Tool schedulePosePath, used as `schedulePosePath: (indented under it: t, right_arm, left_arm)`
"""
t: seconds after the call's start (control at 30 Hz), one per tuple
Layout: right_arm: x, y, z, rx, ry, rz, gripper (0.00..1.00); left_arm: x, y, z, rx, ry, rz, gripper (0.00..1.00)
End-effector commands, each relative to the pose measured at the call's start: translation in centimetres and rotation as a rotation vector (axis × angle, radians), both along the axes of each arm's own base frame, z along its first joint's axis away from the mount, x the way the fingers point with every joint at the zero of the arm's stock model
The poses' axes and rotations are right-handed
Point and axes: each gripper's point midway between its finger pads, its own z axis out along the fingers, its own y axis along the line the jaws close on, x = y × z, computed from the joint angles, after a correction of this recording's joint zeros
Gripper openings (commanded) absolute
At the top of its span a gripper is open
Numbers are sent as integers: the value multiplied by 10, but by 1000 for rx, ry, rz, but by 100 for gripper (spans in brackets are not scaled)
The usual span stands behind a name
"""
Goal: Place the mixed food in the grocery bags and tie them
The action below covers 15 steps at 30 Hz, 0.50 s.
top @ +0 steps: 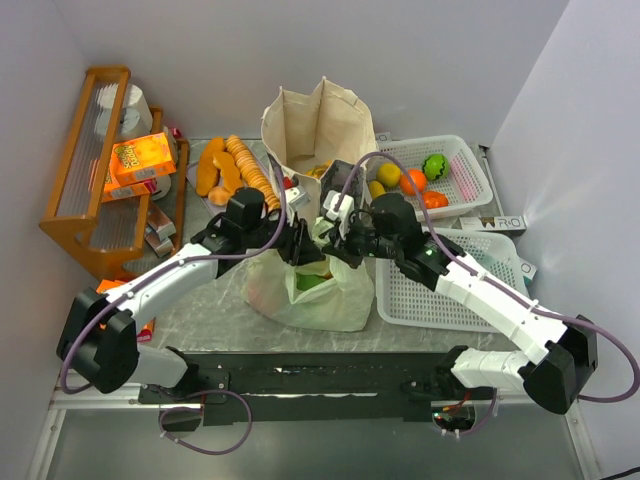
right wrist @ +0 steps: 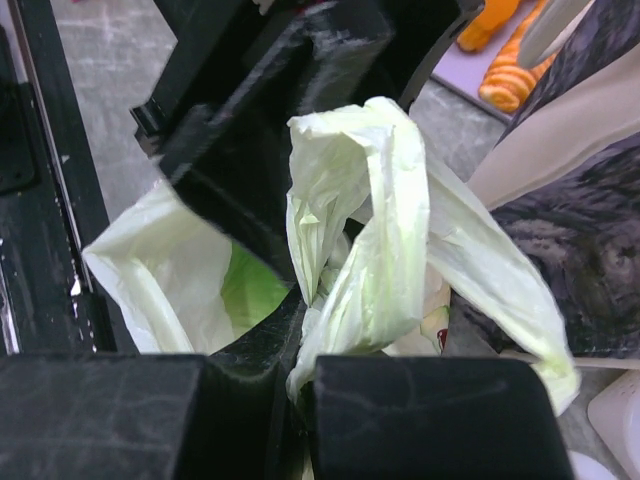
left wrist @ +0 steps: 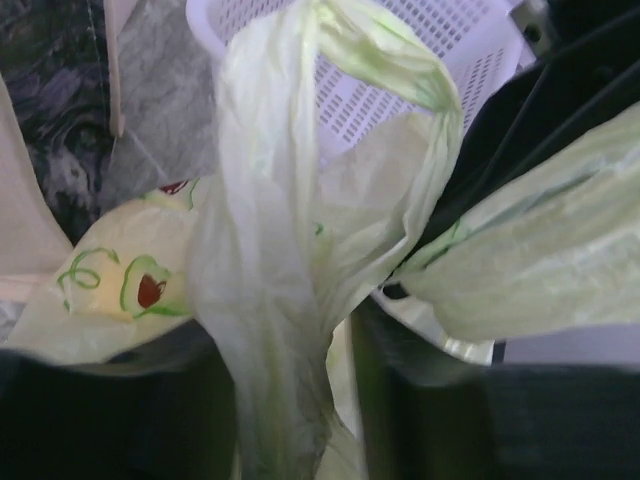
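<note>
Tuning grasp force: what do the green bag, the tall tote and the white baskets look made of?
Green bag: thin plastic film, translucent, slightly glossy; it crumples and twists into ropes. Tote: beige cloth, likely canvas, matte, stands by itself. Baskets: rigid white plastic, perforated mesh walls.

Both arms bend inward, the left pincer (top: 303,247) and right pincer (top: 336,232) nearly touching, only the right one clamped on the pale-green bag (top: 325,297).

The canvas tote (top: 310,120) blocks behind the green bag (top: 330,300), a mesh basket (top: 440,295) blocks its right, and the desk (top: 212,306) left of it lies open.
</note>
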Motion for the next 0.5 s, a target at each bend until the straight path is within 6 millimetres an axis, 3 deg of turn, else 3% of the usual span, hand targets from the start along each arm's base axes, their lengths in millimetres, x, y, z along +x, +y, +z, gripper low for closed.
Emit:
schedulePosePath:
  t: [0.0,0.07,0.27,0.47]
  right_arm:
    - [-1,3,24,10,-55,41,1]
    - [-1,4,21,-1,-50,51,1]
    - [-1,6,17,-22,-33,60,0]
    - [-4,7,17,-20,-30,78,0]
  left_arm:
    - [-8,9,29,-15,-101,-4,54]
    - [-13,12,35,-29,-132,-9,60]
    - [-22,14,42,-36,-157,-45,63]
    - [-22,9,46,-71,-168,-69,63]
